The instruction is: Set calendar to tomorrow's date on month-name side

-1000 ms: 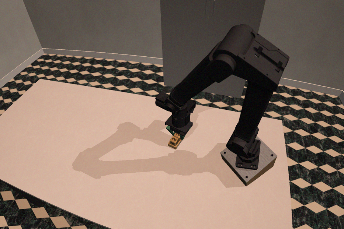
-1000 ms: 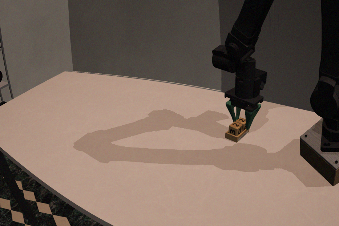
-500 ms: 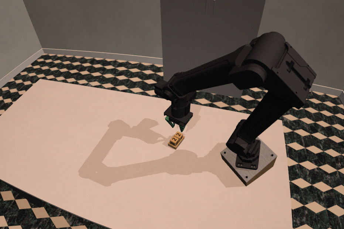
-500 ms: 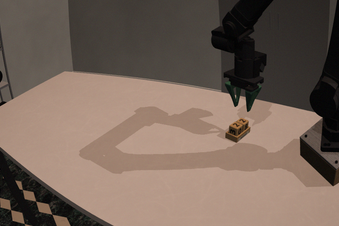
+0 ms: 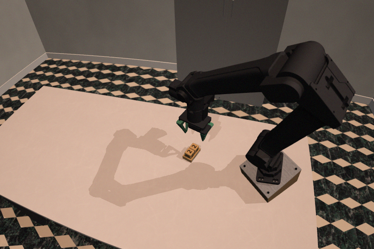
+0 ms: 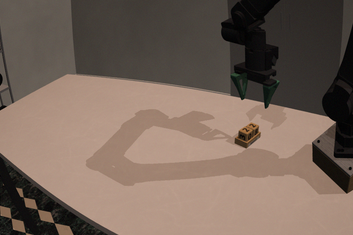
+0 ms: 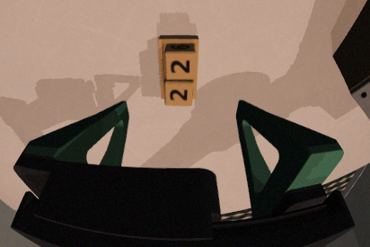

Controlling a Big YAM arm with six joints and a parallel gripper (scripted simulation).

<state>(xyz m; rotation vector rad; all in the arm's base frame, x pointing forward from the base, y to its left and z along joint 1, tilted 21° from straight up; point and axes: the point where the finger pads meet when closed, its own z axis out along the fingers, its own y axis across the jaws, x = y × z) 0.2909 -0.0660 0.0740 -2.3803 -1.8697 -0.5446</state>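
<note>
The wooden tray [image 5: 187, 158] [image 6: 240, 142] [image 7: 162, 69] lies flat on the table. The left cube [image 5: 189, 152] [image 6: 246, 133] [image 7: 180, 66] and the right cube [image 5: 195, 146] [image 6: 254, 128] [image 7: 179, 94] stand in it side by side and look level; the floor under them is hidden. In the exterior view, the long side with a small label, too small to read, shows 0 on the left cube and 8 on the right cube, both upright. Both top faces show a 2. My gripper [image 5: 194, 136] [image 6: 254, 103] [image 7: 182, 108] is open and empty, above and behind the tray, touching nothing.
The arm's base block [image 5: 253, 176] [image 6: 327, 166] stands on the table [image 5: 75, 117] [image 6: 85, 99] right of the tray. The arm's shadow falls around the tray. A shelf rack [image 6: 0, 52] stands beyond the table at the left.
</note>
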